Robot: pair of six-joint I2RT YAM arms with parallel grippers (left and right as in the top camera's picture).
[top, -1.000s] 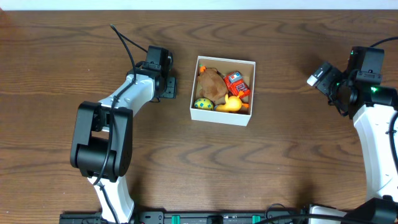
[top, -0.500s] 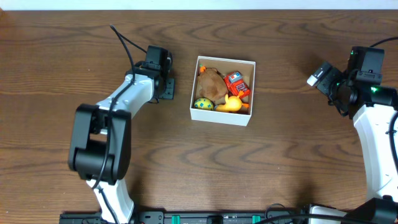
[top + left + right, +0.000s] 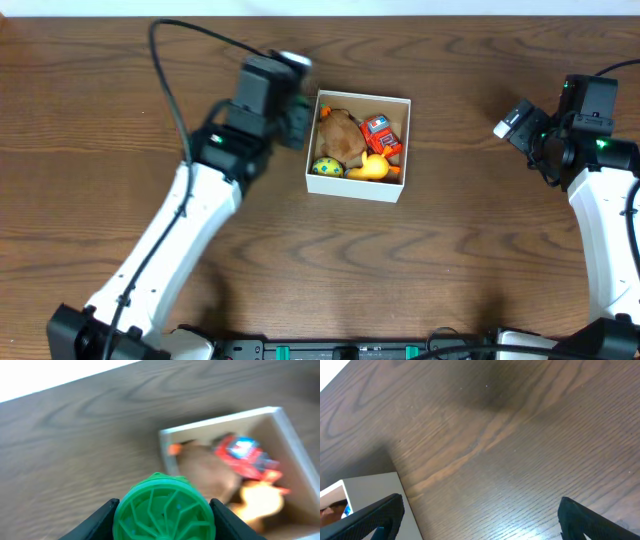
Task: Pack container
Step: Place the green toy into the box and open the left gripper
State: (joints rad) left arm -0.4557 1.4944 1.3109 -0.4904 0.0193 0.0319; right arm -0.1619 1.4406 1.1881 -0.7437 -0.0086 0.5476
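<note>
The container (image 3: 403, 142) is a small square white box with a tan inside, at the table's middle. It holds a brown plush toy (image 3: 340, 138), a red toy (image 3: 378, 132), a yellow duck (image 3: 369, 168) and a yellow-green ball (image 3: 326, 167). It also shows in the left wrist view (image 3: 220, 425). My left gripper (image 3: 164, 517) is shut on a round green ribbed toy (image 3: 164, 512) and hovers just left of the box (image 3: 290, 120); the view is blurred. My right gripper (image 3: 477, 517) is open and empty over bare wood at the far right (image 3: 520, 120).
The white corner of the box (image 3: 372, 497) shows at the left of the right wrist view. The table's far edge (image 3: 50, 385) borders a white surface. A black cable (image 3: 190, 40) arcs from the left arm.
My left arm has lifted and swung right toward the box with the green toy in its jaws. The right arm has not moved.
</note>
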